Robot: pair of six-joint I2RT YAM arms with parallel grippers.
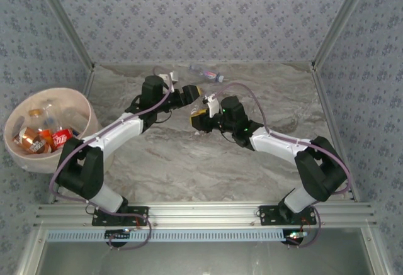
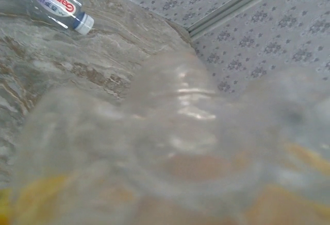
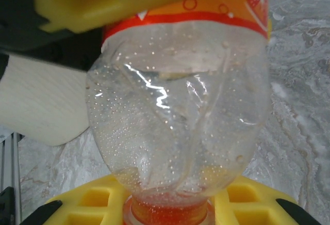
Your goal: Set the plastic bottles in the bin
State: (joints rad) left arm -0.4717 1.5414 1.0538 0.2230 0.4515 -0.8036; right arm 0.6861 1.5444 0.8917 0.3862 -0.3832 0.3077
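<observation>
Left wrist, bottle [image 2: 54, 1] marked GanTen

My left arm [image 1: 123, 130] and right arm [image 1: 277, 141] are white with black joints, trailing purple cables [image 1: 242, 85] (my fingers [image 3: 93, 202] are yellow).

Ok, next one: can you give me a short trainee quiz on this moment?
1. True or false: the bin stands at the right side of the table.
2. The right end effector grips the orange-labelled bottle at its: A) neck B) base C) label.
3. How many bottles lie loose on the table, held by nothing?
Key: 1 false, it stands at the left side. 2 A. 3 one, the purple-labelled bottle near the far wall.
</observation>
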